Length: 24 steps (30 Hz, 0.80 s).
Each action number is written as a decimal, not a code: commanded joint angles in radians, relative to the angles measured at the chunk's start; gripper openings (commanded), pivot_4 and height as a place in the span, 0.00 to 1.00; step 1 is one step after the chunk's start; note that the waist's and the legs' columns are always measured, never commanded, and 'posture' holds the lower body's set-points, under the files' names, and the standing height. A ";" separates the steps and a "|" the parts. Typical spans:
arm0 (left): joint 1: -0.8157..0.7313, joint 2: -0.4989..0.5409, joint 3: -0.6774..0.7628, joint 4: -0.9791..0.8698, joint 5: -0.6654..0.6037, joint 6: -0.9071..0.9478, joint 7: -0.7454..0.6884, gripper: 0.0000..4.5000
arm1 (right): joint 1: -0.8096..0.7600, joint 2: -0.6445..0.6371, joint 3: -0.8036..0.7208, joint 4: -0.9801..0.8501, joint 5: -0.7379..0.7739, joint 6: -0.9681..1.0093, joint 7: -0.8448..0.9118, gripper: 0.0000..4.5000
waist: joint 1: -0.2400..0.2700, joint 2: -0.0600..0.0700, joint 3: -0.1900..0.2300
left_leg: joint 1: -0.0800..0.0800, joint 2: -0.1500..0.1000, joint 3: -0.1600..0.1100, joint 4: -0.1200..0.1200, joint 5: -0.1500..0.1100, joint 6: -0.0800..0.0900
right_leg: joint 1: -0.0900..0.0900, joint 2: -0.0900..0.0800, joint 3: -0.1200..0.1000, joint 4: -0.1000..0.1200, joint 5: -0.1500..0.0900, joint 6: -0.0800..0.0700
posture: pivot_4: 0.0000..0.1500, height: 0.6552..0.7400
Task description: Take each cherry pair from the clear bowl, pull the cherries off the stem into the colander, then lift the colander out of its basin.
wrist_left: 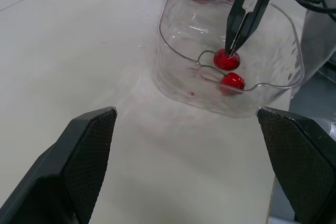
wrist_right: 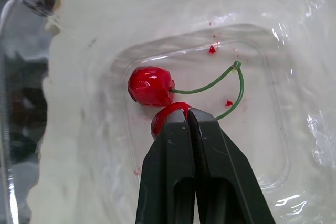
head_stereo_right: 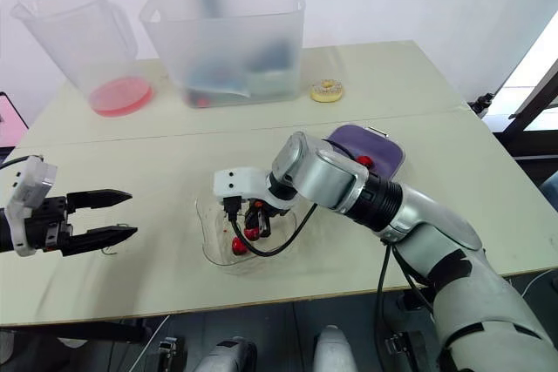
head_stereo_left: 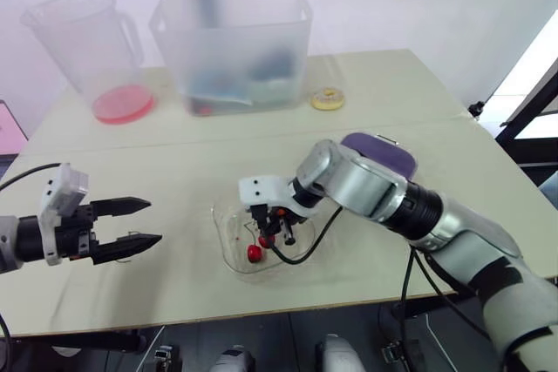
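- My right fingers [wrist_right: 188, 113] reach down into the clear bowl [head_stereo_left: 223, 241], which stands near the front edge of the table [head_stereo_left: 174, 163], about midway along it.
- These fingers are pressed together with no gap I can see. The tips rest on top of one cherry, and I cannot tell whether the stem is caught between them.
- The cherry pair [wrist_right: 151, 86] lies on the bowl's floor: two red cherries side by side, touching or nearly so, joined by a green stem that arcs away from them. One cherry is free; the other sits under my fingertips.
- A few red specks dot the bowl's floor near the stem.
- My left fingers [head_stereo_left: 154, 221] are spread wide and hold nothing. They hover over the front-left part of the table, pointing toward the bowl and well apart from it.
- A purple container [head_stereo_left: 384, 150] sits just behind my right arm, right of the bowl, with something small and red in it; what it is I cannot tell.
- Along the far edge stands a big frosted tub [head_stereo_left: 235, 41], whose contents are too blurred to name.
- A clear pitcher [head_stereo_left: 83, 37] stands at the far-left corner, with a pink disc [head_stereo_left: 123, 104] at its foot.
- A small yellow ring [head_stereo_left: 327, 98] lies just right of the tub.
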 commanded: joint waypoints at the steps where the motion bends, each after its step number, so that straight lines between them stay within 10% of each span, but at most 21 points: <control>1: -0.004 0.001 0.006 -0.024 -0.003 -0.011 0.007 1.00 | -0.010 -0.006 -0.029 0.006 -0.019 -0.027 0.008 0.07 | 0.000 0.000 0.000 | 0.000 0.000 0.000 0.000 0.000 0.000 | 0.000 0.000 0.000 0.000 0.000 0.000 | 1.00 1.00; 6: -0.005 -0.002 -0.001 -0.032 -0.009 -0.007 0.015 1.00 | -0.012 -0.010 -0.050 0.021 -0.028 -0.049 0.014 0.49 | 0.000 0.000 0.000 | 0.000 0.000 0.000 0.000 0.000 0.000 | 0.000 0.000 0.000 0.000 0.000 0.000 | 1.00 1.00; 24: -0.026 0.009 -0.039 -0.033 0.006 -0.022 0.010 1.00 | 0.063 0.016 -0.018 0.048 -0.099 -0.078 -0.005 0.49 | 0.000 0.000 0.000 | 0.000 0.000 0.000 0.000 0.000 0.000 | 0.000 0.000 0.000 0.000 0.000 0.000 | 1.00 1.00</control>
